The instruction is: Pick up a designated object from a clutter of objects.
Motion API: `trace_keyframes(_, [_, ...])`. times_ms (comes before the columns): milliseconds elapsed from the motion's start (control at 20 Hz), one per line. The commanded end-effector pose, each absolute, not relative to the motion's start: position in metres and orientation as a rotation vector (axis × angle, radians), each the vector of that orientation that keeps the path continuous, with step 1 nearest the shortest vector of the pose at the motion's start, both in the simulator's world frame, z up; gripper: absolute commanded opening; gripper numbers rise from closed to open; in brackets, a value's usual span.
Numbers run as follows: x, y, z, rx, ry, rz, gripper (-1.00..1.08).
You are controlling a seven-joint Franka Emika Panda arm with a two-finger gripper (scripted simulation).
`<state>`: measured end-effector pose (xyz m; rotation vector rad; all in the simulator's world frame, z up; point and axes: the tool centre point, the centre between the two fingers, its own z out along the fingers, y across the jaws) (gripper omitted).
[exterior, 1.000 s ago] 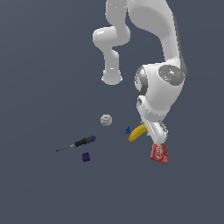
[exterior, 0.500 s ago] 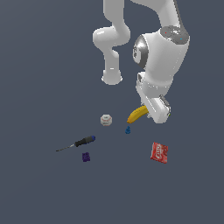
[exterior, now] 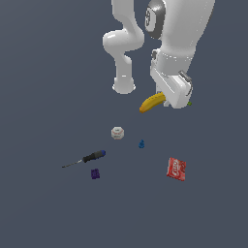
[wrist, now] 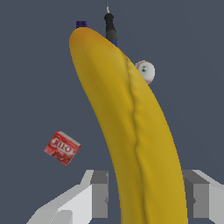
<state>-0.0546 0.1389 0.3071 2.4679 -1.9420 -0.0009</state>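
The robot's claw pinches 1 yellow banana (orange-brown tip pointing outward), lifted above the red packet, screwdriver and purple block.

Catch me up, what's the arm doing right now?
The Panda's gripper is shut on the banana and holds it in the air, clear of the surface. The wrist view shows the fingers on either side of the fruit. Below lie the red packet, the screwdriver, the whitish round piece, the tiny blue piece and the purple block, none of them touched.
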Motion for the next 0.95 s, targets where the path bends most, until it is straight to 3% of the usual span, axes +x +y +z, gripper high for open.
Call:
trace_keyframes(0, [-0.064, 0.137, 0.326, 2.468, -1.943, 0.002, -1.00])
trace_keyframes(450, [-0.086, 0.133, 0.371, 2.469, -1.942, 0.002, -1.00])
trace_keyframes(900, [-0.088, 0.134, 0.377, 2.470, -1.941, 0.000, -1.00])
